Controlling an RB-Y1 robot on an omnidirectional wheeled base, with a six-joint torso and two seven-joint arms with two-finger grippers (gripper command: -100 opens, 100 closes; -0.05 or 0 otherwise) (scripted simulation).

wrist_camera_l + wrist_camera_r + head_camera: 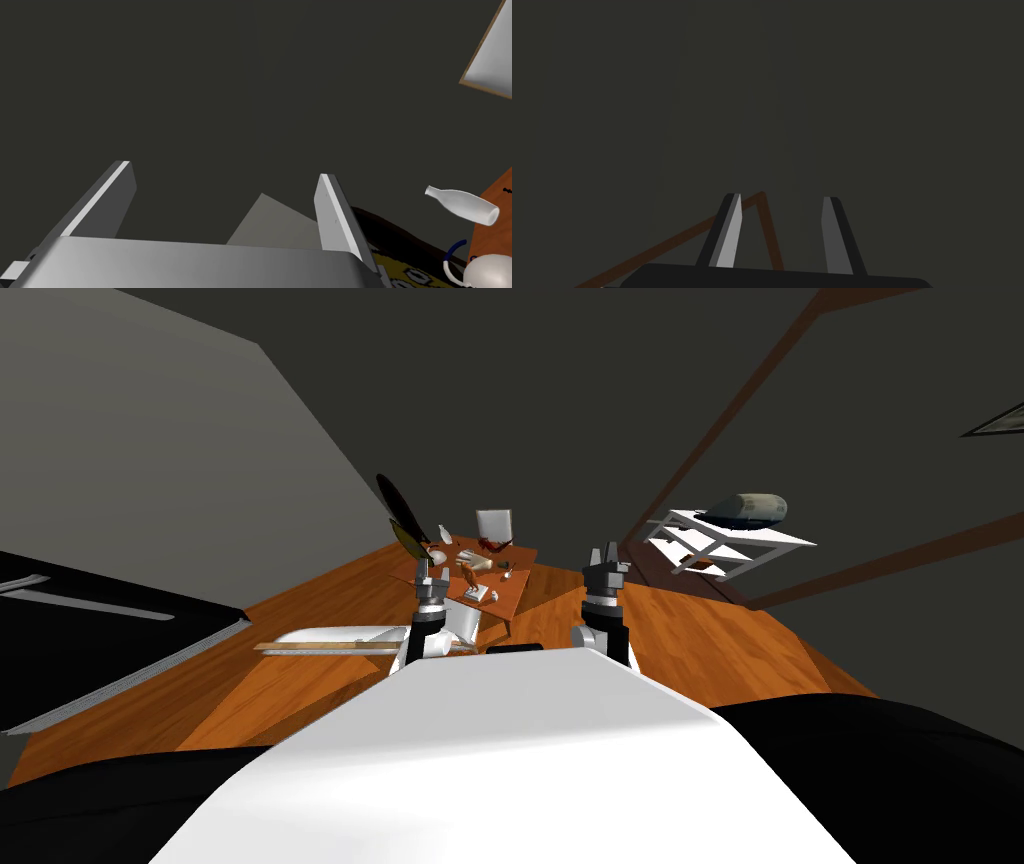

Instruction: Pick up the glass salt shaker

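A small wooden table stands ahead of me with several small things on it. Among them is a white bottle-shaped piece; it is seen again as the bottle past my left fingertips, beside the table's edge. My left gripper hangs in front of the table's near left corner, and in its wrist view the left gripper is open with nothing between the fingers. My right gripper, seen close as the right gripper, is held to the right of the table, open and empty.
A dark disc leans at the table's left edge and a white square panel stands behind it. A white block and a long flat board lie near my left arm. A white shelf unit with a grey cylinder stands right.
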